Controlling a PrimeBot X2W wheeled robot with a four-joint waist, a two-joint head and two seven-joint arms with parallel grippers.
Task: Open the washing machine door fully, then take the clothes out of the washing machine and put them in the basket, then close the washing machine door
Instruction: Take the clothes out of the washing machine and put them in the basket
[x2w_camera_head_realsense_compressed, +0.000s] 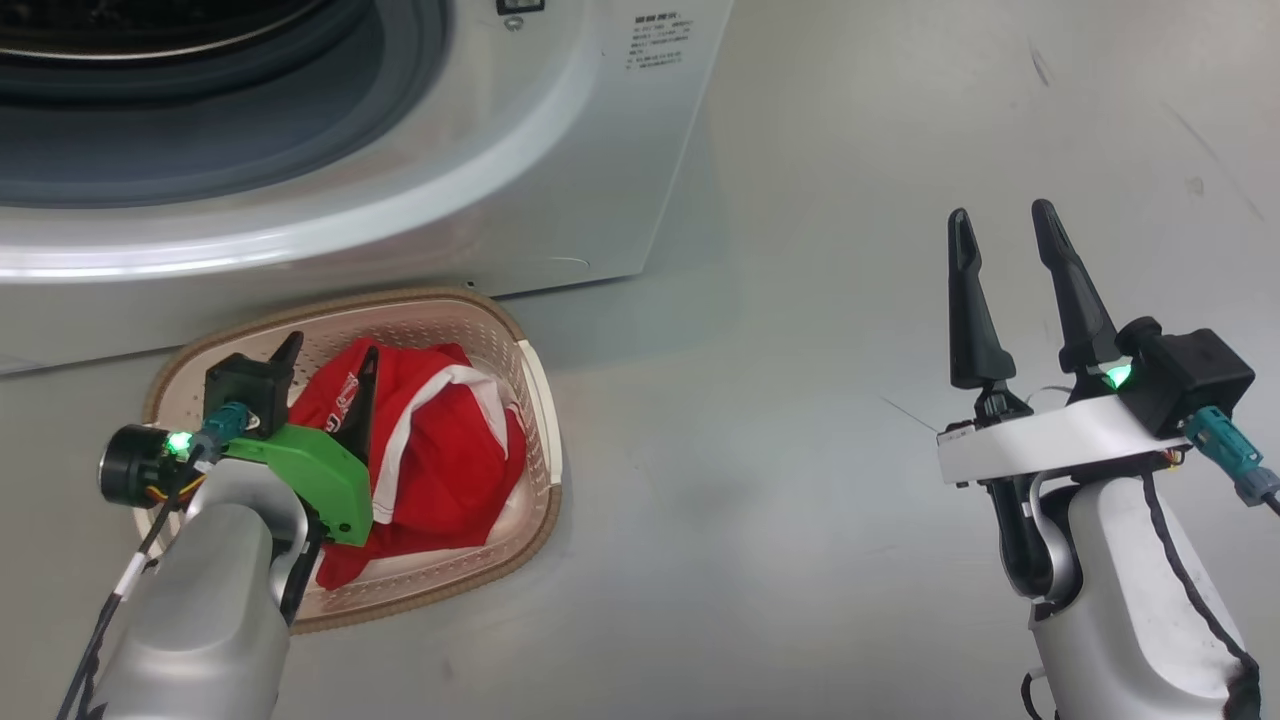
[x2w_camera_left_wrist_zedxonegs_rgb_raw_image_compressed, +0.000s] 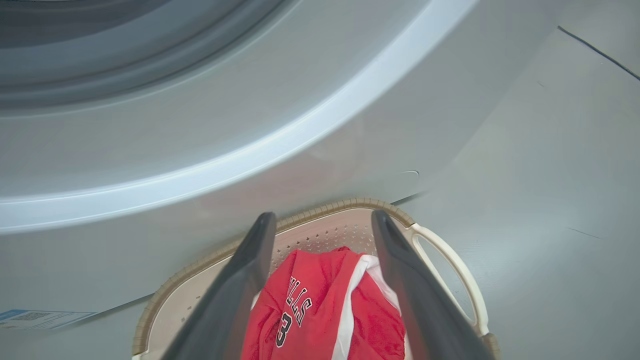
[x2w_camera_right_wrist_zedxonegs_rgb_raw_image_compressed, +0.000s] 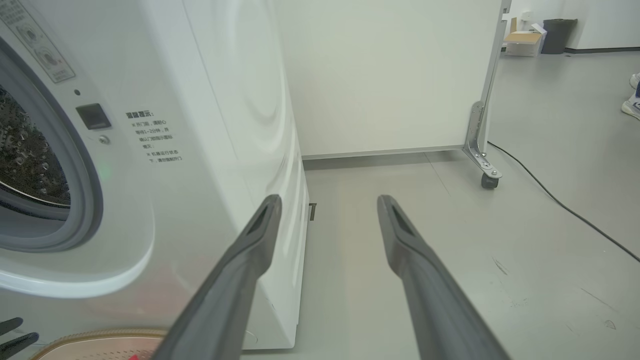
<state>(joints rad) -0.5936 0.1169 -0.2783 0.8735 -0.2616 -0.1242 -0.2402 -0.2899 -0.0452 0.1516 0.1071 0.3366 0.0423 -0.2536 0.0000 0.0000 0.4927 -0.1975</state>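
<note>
Red fabric clothes with white trim lie bunched in a small cream perforated plastic basket with a brown woven-look rim. The basket stands on the grey floor, tight against the foot of the big white front-loading washing machine. On the top fold of the heap I can read printed lettering and a figure 3, with a white stripe running down beside them. The pile fills most of the basket and stays below its rim. Above it the drum mouth gapes, ringed by its grey rubber gasket.

The left hand hangs over the near-left part of the basket, pointing down into it. The clothes sit directly beneath and between its two long dark fingers. Those fingers are spread wide, one on each side of the heap. The hand grips nothing, and whether a finger brushes the cloth I cannot tell.

The right hand is well apart from the basket, out over bare floor to the right of the machine. Its fingers are parted and nothing is between them.
</note>
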